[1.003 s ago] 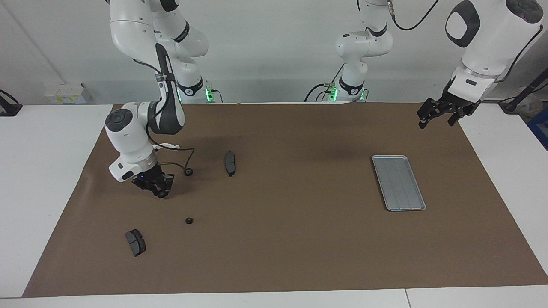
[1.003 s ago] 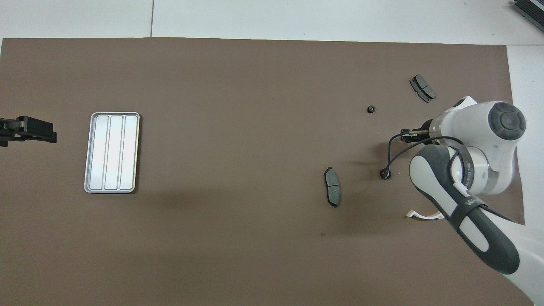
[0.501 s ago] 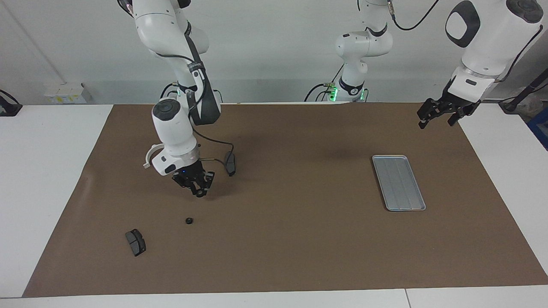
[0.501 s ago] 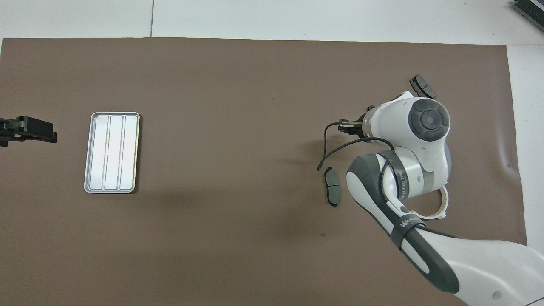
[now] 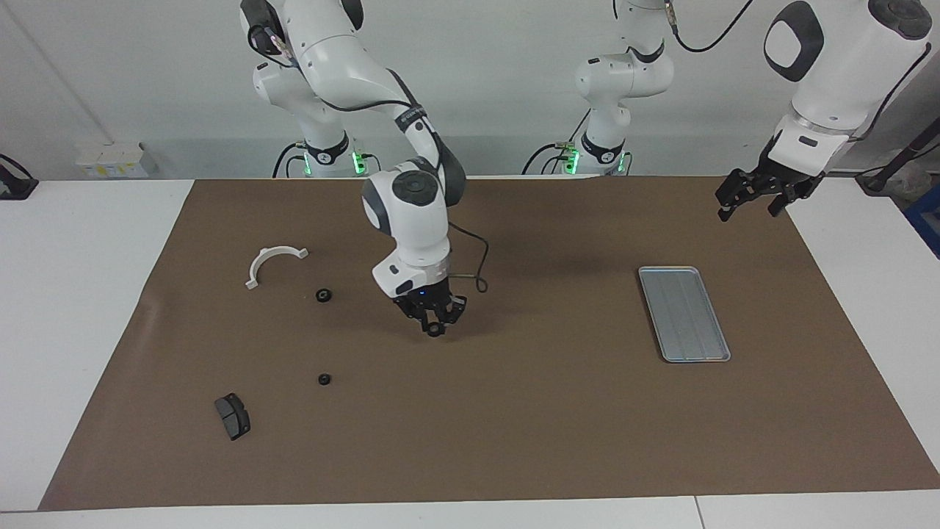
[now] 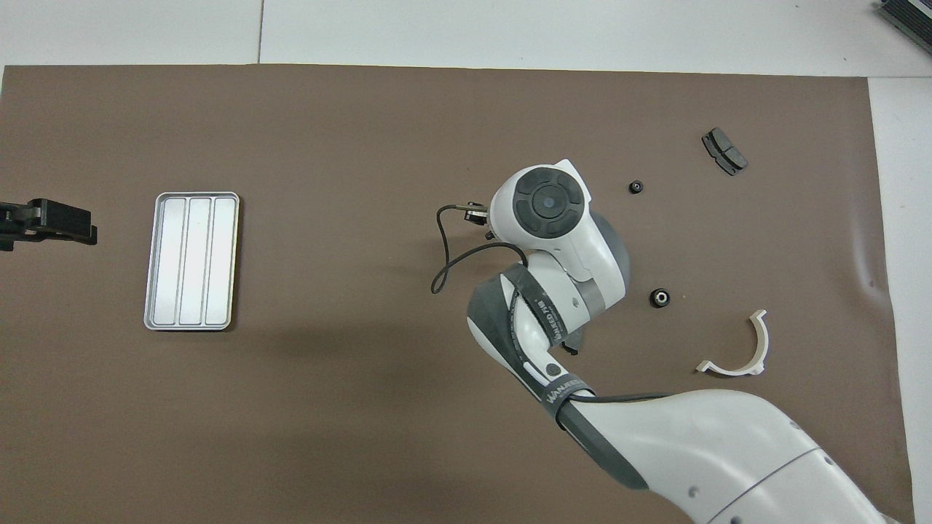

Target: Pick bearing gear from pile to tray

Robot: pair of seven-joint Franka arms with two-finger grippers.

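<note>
My right gripper (image 5: 436, 328) seems to pinch a gear; I carry it level, low, toward the tray (image 5: 684, 314). Left gripper (image 5: 756, 197) waits.

Right hand (image 5: 435, 328) up over bare brown surface (image 5: 529, 411) mid-table, small black gear (image 5: 435, 330) between fingertips. Stretch of surface between it and tray (image 5: 684, 313) open, nothing standing in path. Tray bed bare. Left hand (image 5: 756, 192) hangs over surface edge at left arm's end, about level with tray, apart from it. Loose parts all toward right arm's end: white bracket (image 5: 273, 262), two gears (image 5: 323, 295) (image 5: 324, 379), brake pad (image 5: 233, 416).
</note>
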